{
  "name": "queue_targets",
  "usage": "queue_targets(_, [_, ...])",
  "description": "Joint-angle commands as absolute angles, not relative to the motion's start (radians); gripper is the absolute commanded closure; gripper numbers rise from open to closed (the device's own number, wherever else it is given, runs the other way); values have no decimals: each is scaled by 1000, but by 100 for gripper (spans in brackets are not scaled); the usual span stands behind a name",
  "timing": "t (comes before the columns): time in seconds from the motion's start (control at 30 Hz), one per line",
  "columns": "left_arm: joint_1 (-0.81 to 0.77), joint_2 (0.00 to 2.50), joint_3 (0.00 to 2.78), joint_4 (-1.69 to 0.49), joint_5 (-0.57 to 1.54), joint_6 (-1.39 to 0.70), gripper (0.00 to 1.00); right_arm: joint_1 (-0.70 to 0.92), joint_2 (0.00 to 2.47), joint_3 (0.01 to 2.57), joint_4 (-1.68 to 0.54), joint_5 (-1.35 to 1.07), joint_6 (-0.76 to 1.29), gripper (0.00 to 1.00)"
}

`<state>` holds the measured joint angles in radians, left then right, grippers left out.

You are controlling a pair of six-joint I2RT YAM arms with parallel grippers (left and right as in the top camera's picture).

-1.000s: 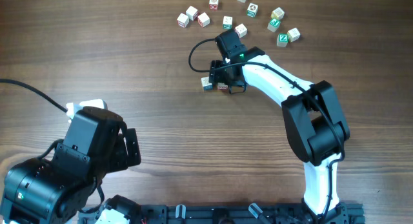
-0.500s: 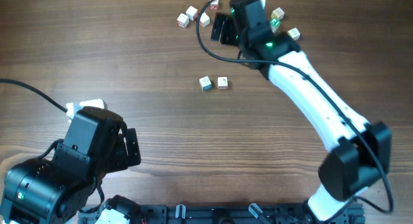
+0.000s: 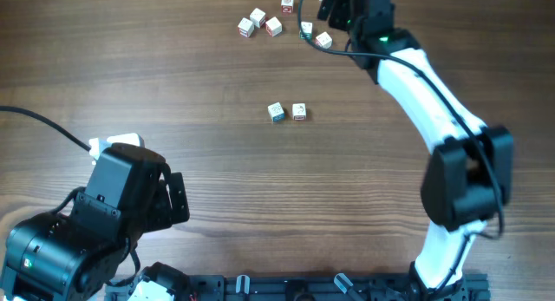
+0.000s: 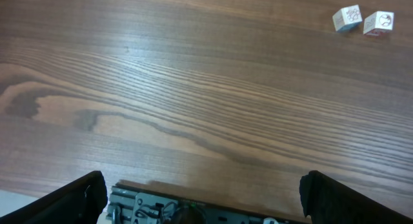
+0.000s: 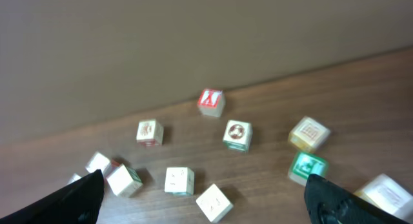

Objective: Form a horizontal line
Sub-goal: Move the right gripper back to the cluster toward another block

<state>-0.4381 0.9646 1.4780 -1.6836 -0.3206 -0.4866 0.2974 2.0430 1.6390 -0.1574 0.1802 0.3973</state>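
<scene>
From above, your line (image 3: 279,113) is only part built: a blue-printed block (image 3: 276,112) and a red-printed block (image 3: 298,111) sit level with each other in the middle of the table (image 3: 173,93), just beside one another (whether they quite touch is hard to judge from here), with no third block next to them. Your right arm (image 3: 416,75) reaches out over the loose blocks (image 3: 257,17) at the far side, so I judge the step in hand to be fetching the third piece. Your left arm (image 3: 104,214) sits at the near left corner, well apart from everything. In the left wrist view, the left gripper (image 4: 201,180) has its fingers wide apart with bare wood and part of the dark equipment at the table's near edge between them, and the pair shows at the top right. In the right wrist view, the right gripper (image 5: 201,182) also has its fingers spread and holds nothing. It hangs above a scatter of blocks, with a red-lettered block (image 5: 210,102) closest to the far edge of the table. The next move calls for choosing a fairly plain white block with a little space around it, since several lie close together, then straddling it squarely. There is plenty of open wood on either side of the pair for setting it down flush.
</scene>
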Motion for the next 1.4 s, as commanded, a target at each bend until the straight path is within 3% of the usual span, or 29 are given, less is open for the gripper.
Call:
queue_targets(0.0, [-439,963,1474,-1684,-323,-479,0,298,2168,1650,-54,-6,183,1])
queue_targets(0.3, [-439,963,1474,-1684,-323,-478,0,284,2394,1649,122,-1,156,1])
queue_targets(0.6, [-439,963,1474,-1684,-323,-479,0,284,2479,1649,154,-15,155,1])
queue_targets(1.03, [-439,963,1474,-1684,-323,-479,0,284,2484,1649,193,-62,161,29])
queue_targets(1.37, [-439,963,1474,-1684,-323,-479,0,282,2477,1650,194,-80,216,35])
